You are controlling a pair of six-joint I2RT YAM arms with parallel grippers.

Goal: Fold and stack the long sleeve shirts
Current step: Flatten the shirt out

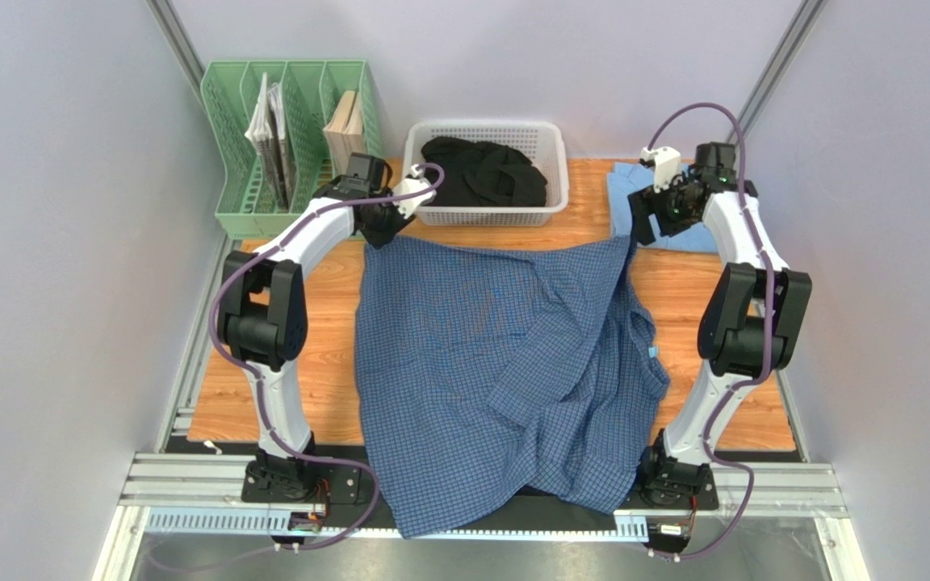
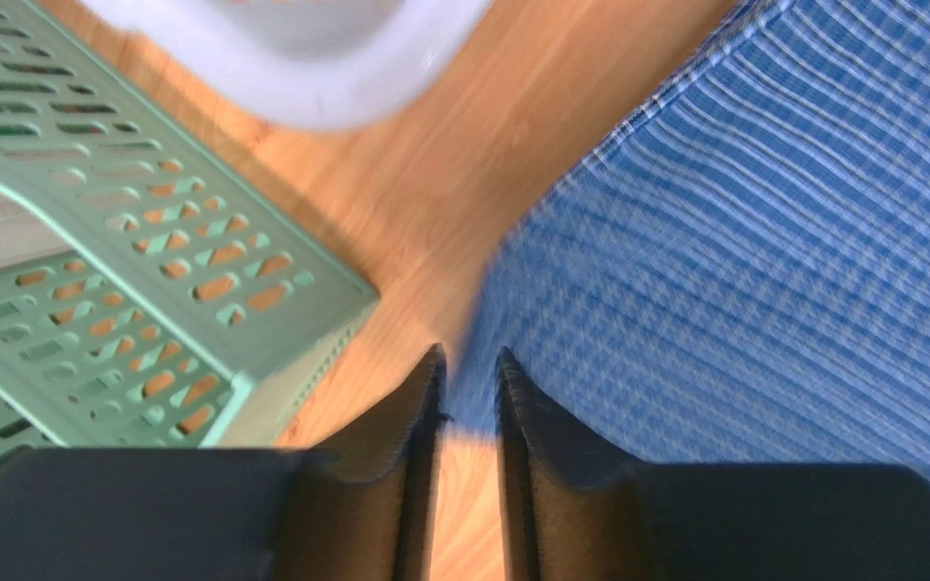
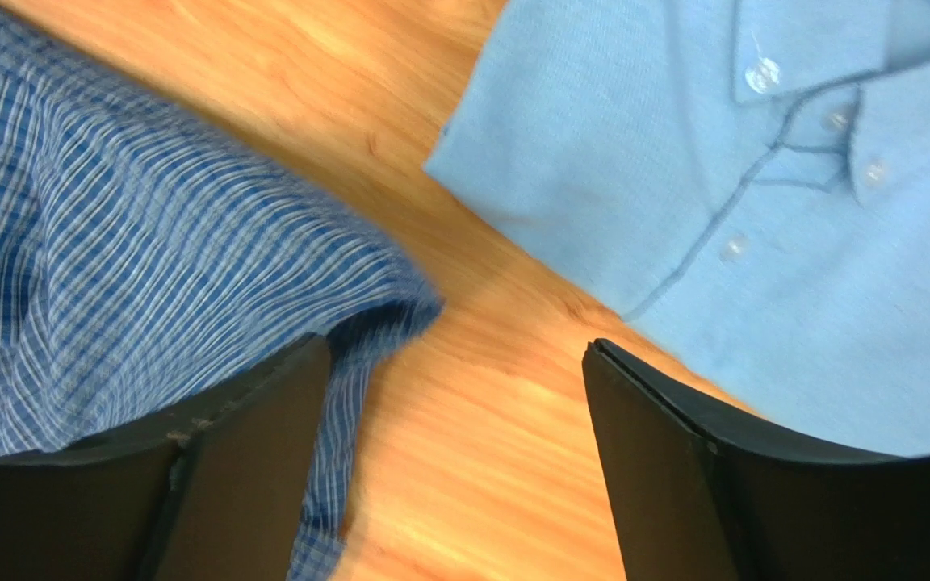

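Rumpled dark blue checked shirt (image 1: 494,363) spread across desk (image 1: 312,363), light blue shirt (image 3: 725,182) folded far right, left pincer (image 2: 470,369) nearly closed at checked shirt's far-left corner, hold unclear, right pincer (image 3: 455,349) wide open, empty

Bare desk (image 1: 330,400) lies open along both sides of the spread dark blue shirt (image 1: 494,363), while the far edge is blocked by the green rack (image 1: 233,182), the white basket (image 1: 488,218) and the folded light blue shirt (image 3: 628,145), with narrow gaps between.
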